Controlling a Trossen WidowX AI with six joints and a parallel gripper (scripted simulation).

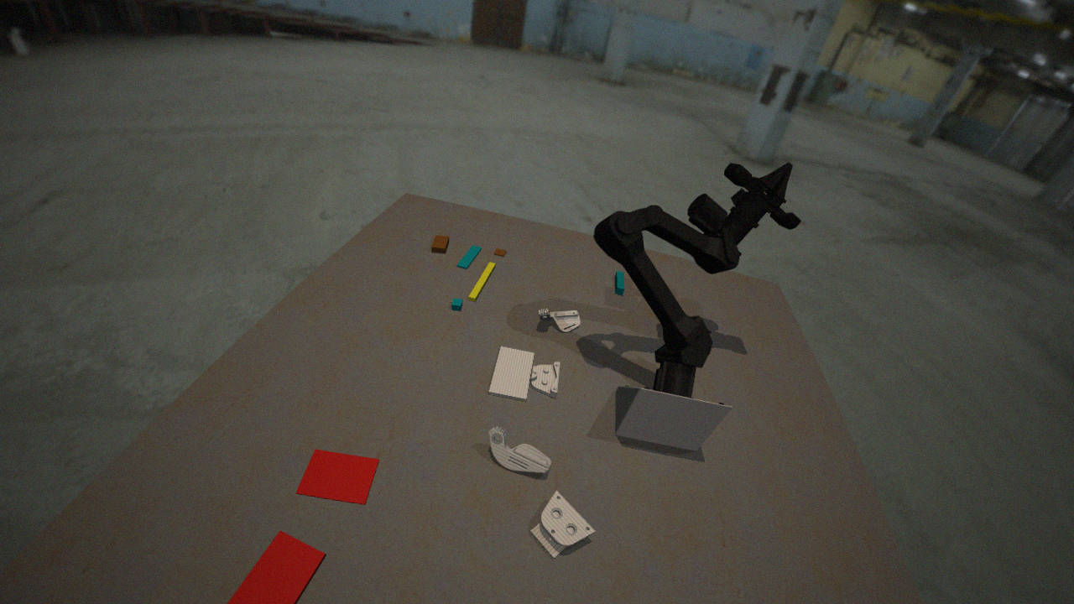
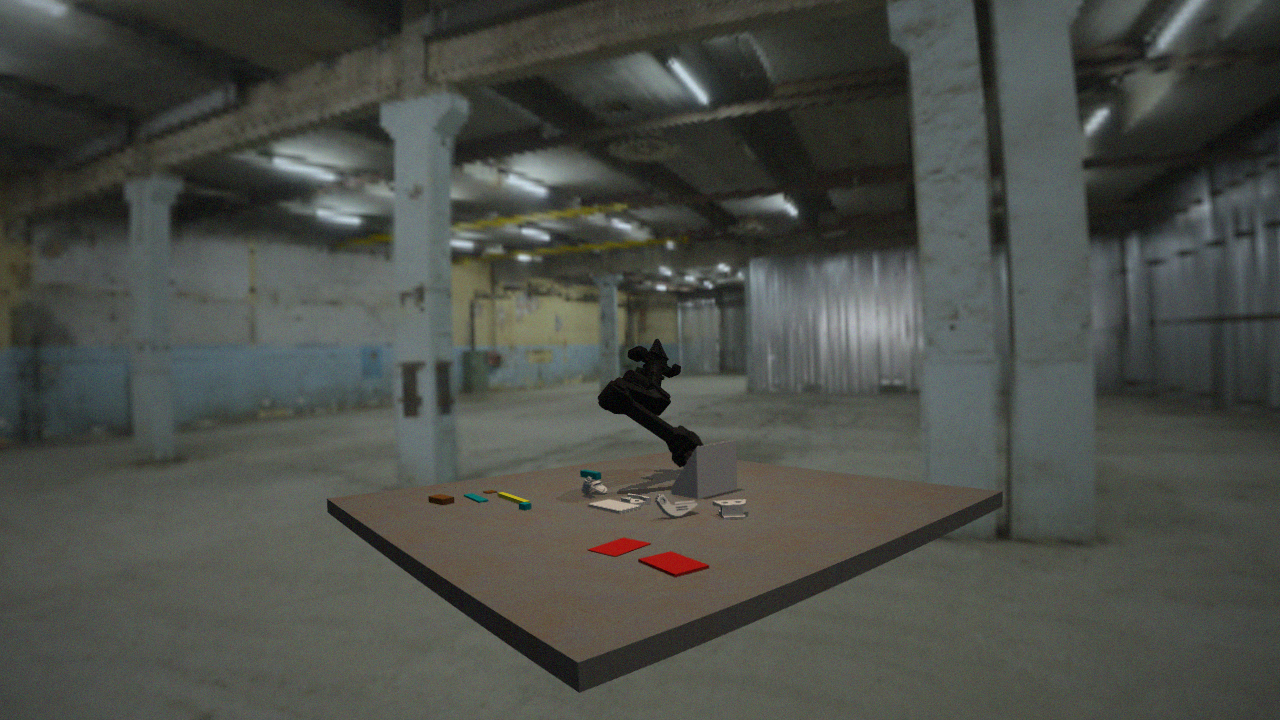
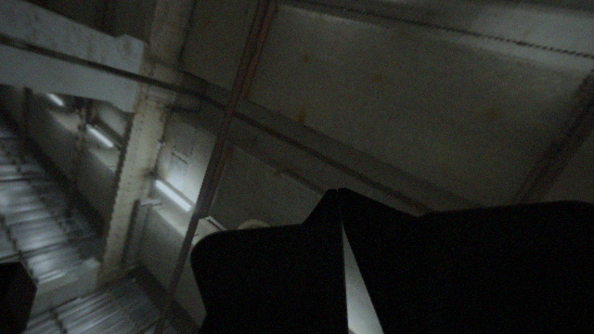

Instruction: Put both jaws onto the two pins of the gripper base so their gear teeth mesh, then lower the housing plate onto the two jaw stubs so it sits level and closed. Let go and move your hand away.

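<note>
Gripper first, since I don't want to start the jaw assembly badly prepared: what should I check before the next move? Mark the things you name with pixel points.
1. Gripper [image 1: 789,165] [image 2: 657,342] [image 3: 337,197] empty: ok, nothing between the fingers.
2. Fingers open for a pick: not ok, they are shut.
3. Base pins on the gripper base [image 1: 551,383] [image 2: 636,497] uncovered: ok, both stand bare.
4. Both parts to be fitted within view: ok, the nearer jaw piece [image 1: 521,459] [image 2: 675,508] and farther jaw piece [image 1: 565,320] [image 2: 594,487] lie off the base.
5. Housing plate [image 1: 564,521] [image 2: 729,502] out of the way: ok, apart from the base.
6. Fit of jaw pieces on pins: cannot tell.
</note>
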